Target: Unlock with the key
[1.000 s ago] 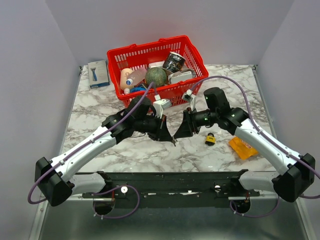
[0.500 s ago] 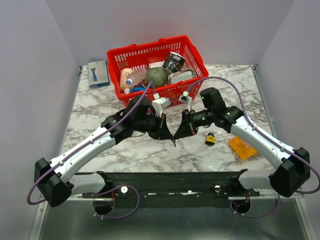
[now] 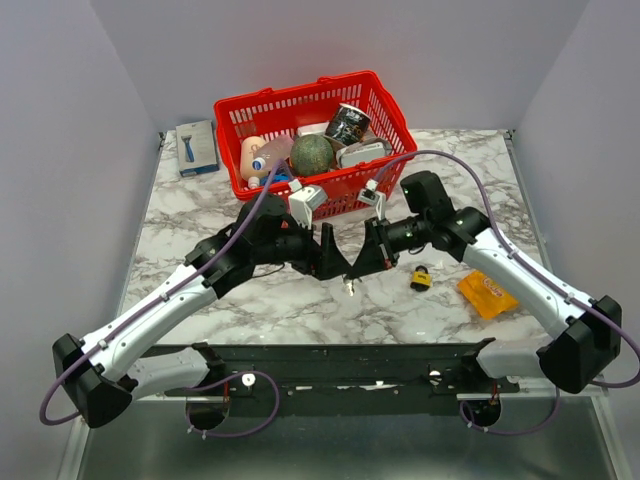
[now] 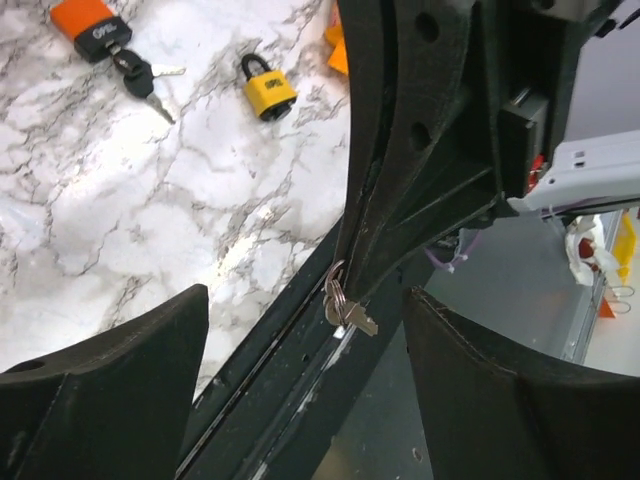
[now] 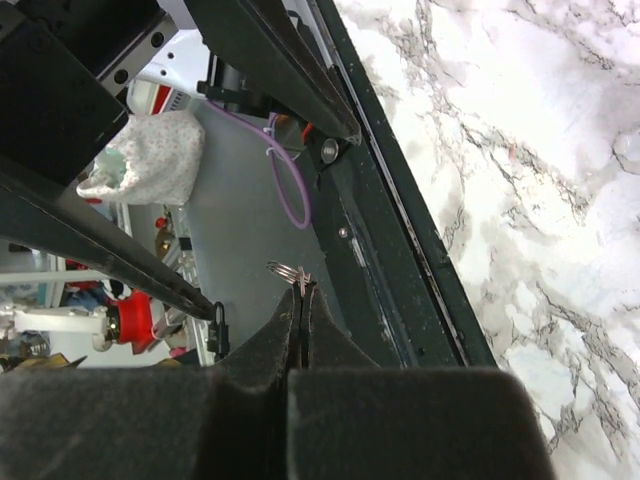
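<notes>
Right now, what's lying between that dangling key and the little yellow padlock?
Nothing. In the top view only bare marble table separates the key, pinched in the right jaws, from the yellow padlock.

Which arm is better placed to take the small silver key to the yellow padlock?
Right: the right gripper pinches the small silver key, the left gripper is open, the yellow padlock lies nearby.
</notes>
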Controlling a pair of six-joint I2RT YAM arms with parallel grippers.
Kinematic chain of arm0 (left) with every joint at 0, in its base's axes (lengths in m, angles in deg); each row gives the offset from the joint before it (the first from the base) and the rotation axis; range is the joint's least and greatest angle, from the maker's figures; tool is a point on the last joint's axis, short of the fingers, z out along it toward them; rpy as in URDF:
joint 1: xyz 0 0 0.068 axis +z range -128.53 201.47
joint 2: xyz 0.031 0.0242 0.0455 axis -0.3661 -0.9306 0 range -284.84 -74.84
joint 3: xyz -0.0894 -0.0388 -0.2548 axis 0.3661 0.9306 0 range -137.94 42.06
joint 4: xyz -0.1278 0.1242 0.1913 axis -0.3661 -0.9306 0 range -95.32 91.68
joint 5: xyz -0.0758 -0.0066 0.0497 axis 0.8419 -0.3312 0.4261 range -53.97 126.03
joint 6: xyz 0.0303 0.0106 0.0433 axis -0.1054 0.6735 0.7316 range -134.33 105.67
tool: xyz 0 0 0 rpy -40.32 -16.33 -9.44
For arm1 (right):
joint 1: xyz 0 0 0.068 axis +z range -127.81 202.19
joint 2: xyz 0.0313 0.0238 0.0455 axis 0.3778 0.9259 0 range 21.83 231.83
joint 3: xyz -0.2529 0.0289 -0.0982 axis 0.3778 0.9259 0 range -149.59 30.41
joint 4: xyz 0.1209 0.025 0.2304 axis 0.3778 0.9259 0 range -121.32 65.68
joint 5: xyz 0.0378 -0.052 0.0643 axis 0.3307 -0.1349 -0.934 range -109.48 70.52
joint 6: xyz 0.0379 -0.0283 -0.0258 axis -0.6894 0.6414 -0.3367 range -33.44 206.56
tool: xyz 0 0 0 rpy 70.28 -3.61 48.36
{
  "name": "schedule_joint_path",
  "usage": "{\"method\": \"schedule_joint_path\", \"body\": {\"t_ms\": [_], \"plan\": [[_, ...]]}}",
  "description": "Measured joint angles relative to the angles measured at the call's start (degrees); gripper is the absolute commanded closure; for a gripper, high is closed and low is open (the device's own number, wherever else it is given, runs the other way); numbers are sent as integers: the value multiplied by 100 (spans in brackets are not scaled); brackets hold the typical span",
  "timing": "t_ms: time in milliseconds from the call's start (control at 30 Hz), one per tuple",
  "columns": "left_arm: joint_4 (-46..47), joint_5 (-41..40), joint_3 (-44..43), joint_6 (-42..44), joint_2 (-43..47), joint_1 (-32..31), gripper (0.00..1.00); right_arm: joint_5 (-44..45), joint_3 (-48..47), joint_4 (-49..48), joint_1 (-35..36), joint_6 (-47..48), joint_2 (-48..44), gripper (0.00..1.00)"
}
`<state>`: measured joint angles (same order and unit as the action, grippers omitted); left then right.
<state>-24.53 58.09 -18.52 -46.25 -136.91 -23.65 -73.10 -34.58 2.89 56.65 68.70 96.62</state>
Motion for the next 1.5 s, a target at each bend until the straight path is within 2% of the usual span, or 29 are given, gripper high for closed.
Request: {"method": "schedule_joint_path", "body": {"t_ms": [100,167,200,233,367,533,733,933,1300,1500], "plan": [[197,81,28,-120,35,-2,33,-7,-136,282,0,188,-33,99],[310,232,87,-219,-20,0,28,0,-162,411,0,271,-90,99],[339,293,118,-262,-44,0,20,13,-164,474,0,297,-127,99],[352,341,149,-308,-59,-2,17,55,-170,533,0,297,-162,99],[442,439,321,-551,17,-2,14,382,-262,619,0,227,-321,99],[861,498,603,-1014,236,-2,21,1067,-286,166,0,-354,-697,99],[1211,577,610,-1364,184,-2,37,1727,-275,-688,0,-1049,-970,99],[1480,697,610,-1561,44,0,53,1982,-234,-911,0,-1261,-966,99],[1587,704,610,-1690,-46,0,52,2059,-157,-940,0,-1322,-966,99],[1582,542,610,-1740,-46,7,56,2057,-155,-940,0,-1320,-964,99]]}}
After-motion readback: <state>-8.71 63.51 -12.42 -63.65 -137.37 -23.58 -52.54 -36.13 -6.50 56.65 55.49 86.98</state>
